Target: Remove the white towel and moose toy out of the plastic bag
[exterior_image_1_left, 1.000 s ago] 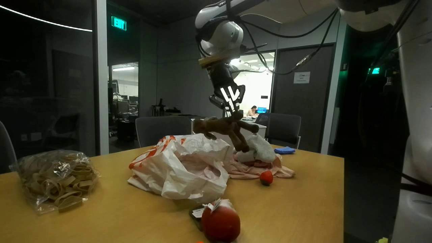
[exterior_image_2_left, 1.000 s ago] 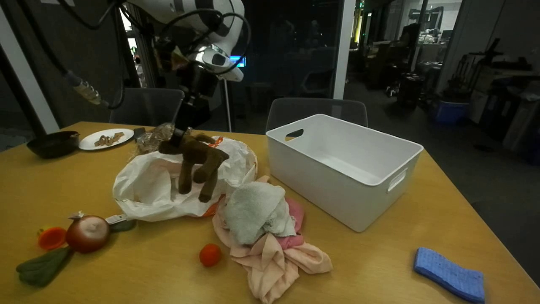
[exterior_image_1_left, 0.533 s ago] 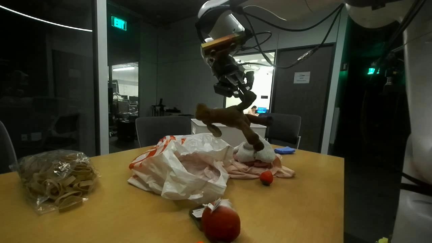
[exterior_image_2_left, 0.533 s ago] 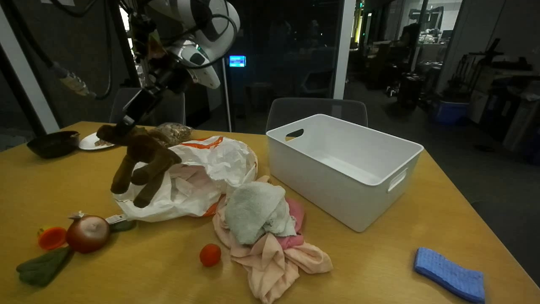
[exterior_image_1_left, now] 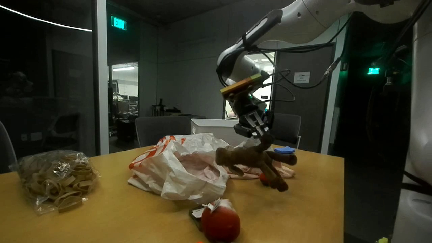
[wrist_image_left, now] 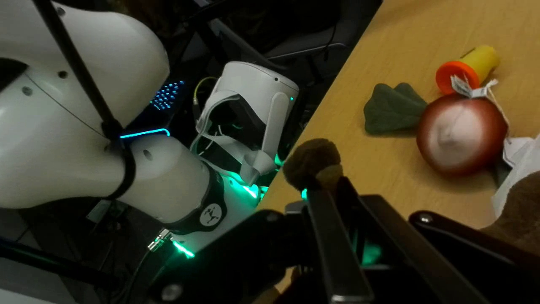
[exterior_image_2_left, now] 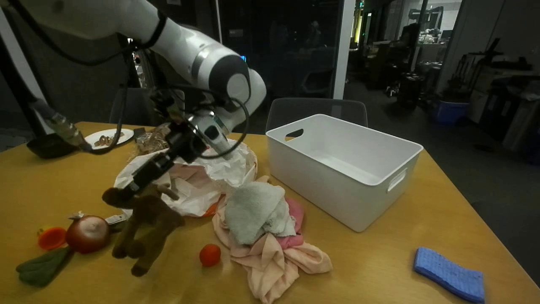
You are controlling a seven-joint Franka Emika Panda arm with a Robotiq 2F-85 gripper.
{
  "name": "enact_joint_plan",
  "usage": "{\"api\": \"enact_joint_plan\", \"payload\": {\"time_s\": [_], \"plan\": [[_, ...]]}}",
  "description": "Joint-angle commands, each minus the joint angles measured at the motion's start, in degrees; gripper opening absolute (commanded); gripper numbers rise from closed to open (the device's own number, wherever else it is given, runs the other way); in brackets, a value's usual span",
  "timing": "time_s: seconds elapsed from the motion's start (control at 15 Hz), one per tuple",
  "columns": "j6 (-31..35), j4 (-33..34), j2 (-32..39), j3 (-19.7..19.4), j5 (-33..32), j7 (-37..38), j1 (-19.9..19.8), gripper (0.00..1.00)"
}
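The moose toy is brown plush and shows in both exterior views [exterior_image_1_left: 246, 157] [exterior_image_2_left: 154, 215]. My gripper [exterior_image_1_left: 261, 133] is shut on one end of it, and the rest hangs below. In the wrist view the fingertips [wrist_image_left: 327, 185] pinch a brown part of the moose toy [wrist_image_left: 312, 162]. It hangs outside the plastic bag [exterior_image_1_left: 189, 175], low over the table; whether its legs touch the wood is unclear. The bag [exterior_image_2_left: 230, 164] lies open with pale pink cloth [exterior_image_1_left: 202, 168] inside. The white towel [exterior_image_2_left: 253, 211] lies outside the bag on pink cloths, partly hidden behind the moose toy in an exterior view.
A white bin [exterior_image_2_left: 337, 185] stands beside the cloths. A small red ball [exterior_image_2_left: 210, 255], a toy onion [exterior_image_2_left: 88, 234], a green leaf [exterior_image_2_left: 44, 268] and an orange-yellow toy [exterior_image_2_left: 52, 238] lie near the moose toy. A blue cloth [exterior_image_2_left: 449, 274] and a bag of tan bands [exterior_image_1_left: 57, 182] lie further off.
My gripper has carried the moose toy from over the bag out past its opening, first up, then down low over the table. The towel, bag and other objects have not moved.
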Motion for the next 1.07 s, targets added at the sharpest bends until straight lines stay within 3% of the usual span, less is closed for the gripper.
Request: {"api": "enact_joint_plan", "payload": {"time_s": [0.0, 0.07, 0.13, 0.27, 0.53, 0.8, 1.0], "plan": [[8.01, -8.5, -4.12, -1.26, 1.37, -2.78, -2.09, 0.03], [9.37, -9.28, -4.2, -1.45, 1.12, -3.22, -2.49, 0.13], [9.82, -9.66, -4.17, -1.67, 0.84, -3.47, -2.9, 0.38], [10.02, -9.91, -5.11, -1.7, 0.92, -3.13, -3.27, 0.42], [10.45, -12.43, -15.04, -0.04, -2.96, -0.54, -2.25, 0.71], [6.57, -10.24, -24.75, 5.05, -8.31, 2.89, -1.43, 0.99], [0.88, -5.93, -30.6, 10.18, -11.89, 4.52, -0.68, 1.0]]}}
